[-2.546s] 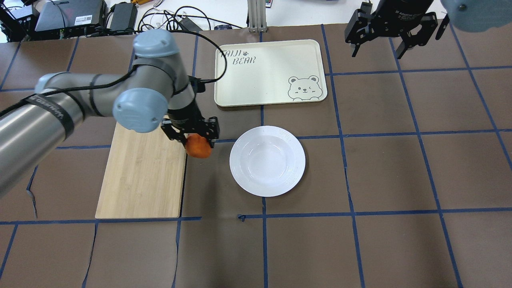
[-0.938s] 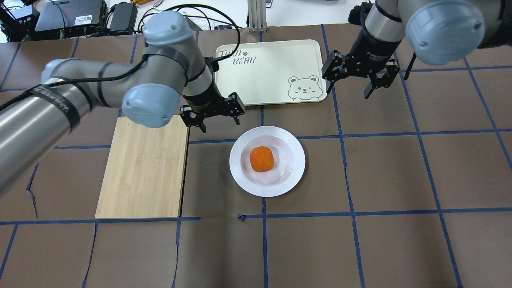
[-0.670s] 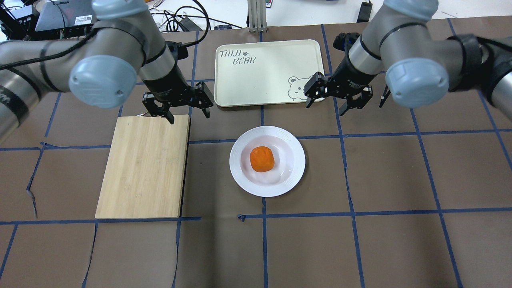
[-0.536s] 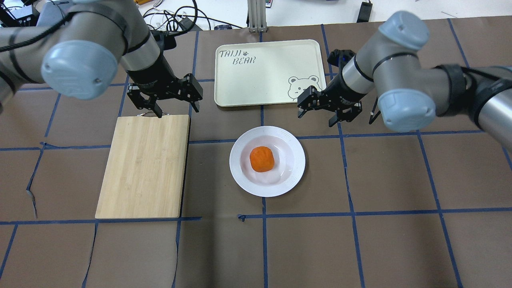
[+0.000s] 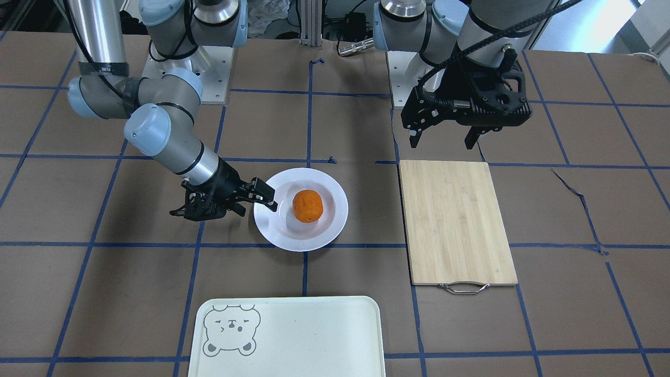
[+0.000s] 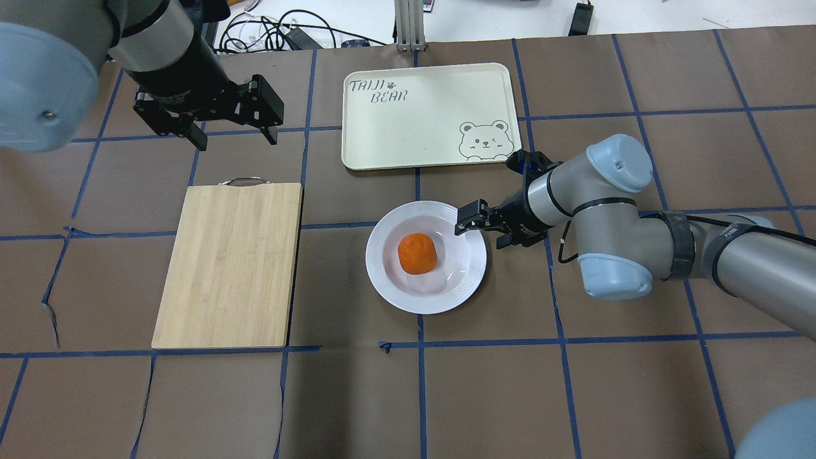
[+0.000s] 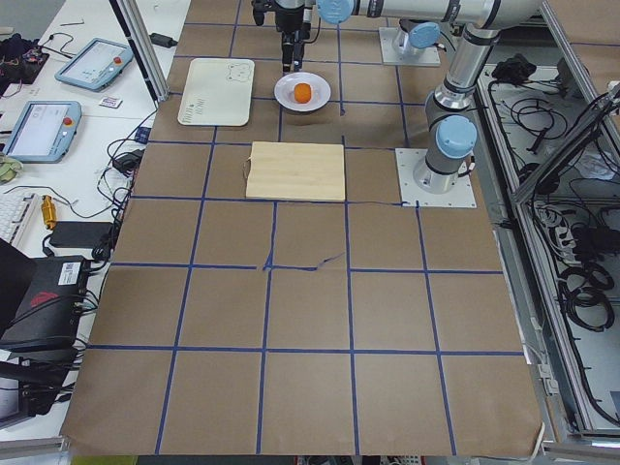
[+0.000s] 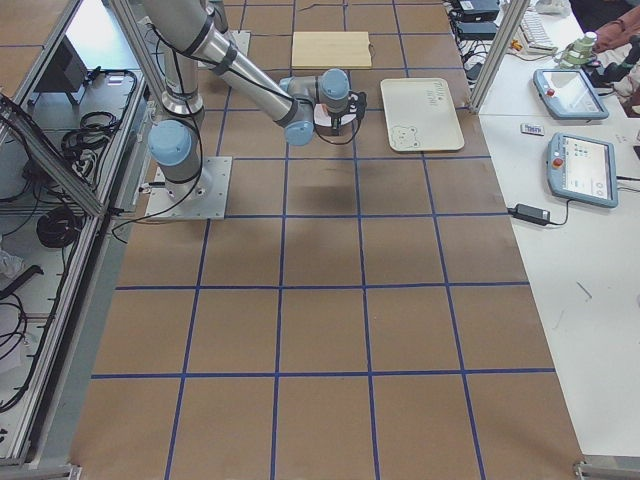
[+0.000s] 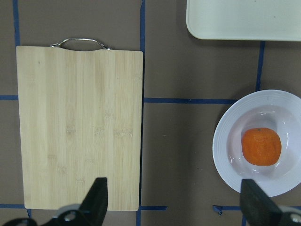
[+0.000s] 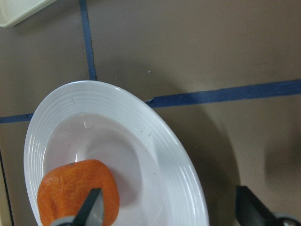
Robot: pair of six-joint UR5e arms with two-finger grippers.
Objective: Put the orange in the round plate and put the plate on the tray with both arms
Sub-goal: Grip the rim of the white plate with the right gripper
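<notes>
The orange (image 6: 417, 253) (image 5: 308, 205) lies in the sunken centre of the round white plate (image 6: 408, 303) (image 5: 298, 241). My right gripper (image 6: 482, 232) (image 5: 257, 208) is open and low at the plate's right rim. In the right wrist view the rim (image 10: 141, 127) runs between its fingers, one over the plate beside the orange (image 10: 77, 193), the other outside. My left gripper (image 6: 236, 137) (image 5: 442, 141) hangs open and empty, high above the table behind the bamboo board. The pale bear tray (image 6: 427, 115) (image 5: 293, 335) lies bare behind the plate.
A bamboo cutting board (image 6: 229, 261) (image 5: 455, 220) with a metal handle lies left of the plate. Cables and devices sit beyond the table's far edge. Brown paper with blue tape lines covers the table.
The left gripper let the orange go into the plate, then rose and drew back to the left. The right gripper came down from the far right to the plate's right rim.
</notes>
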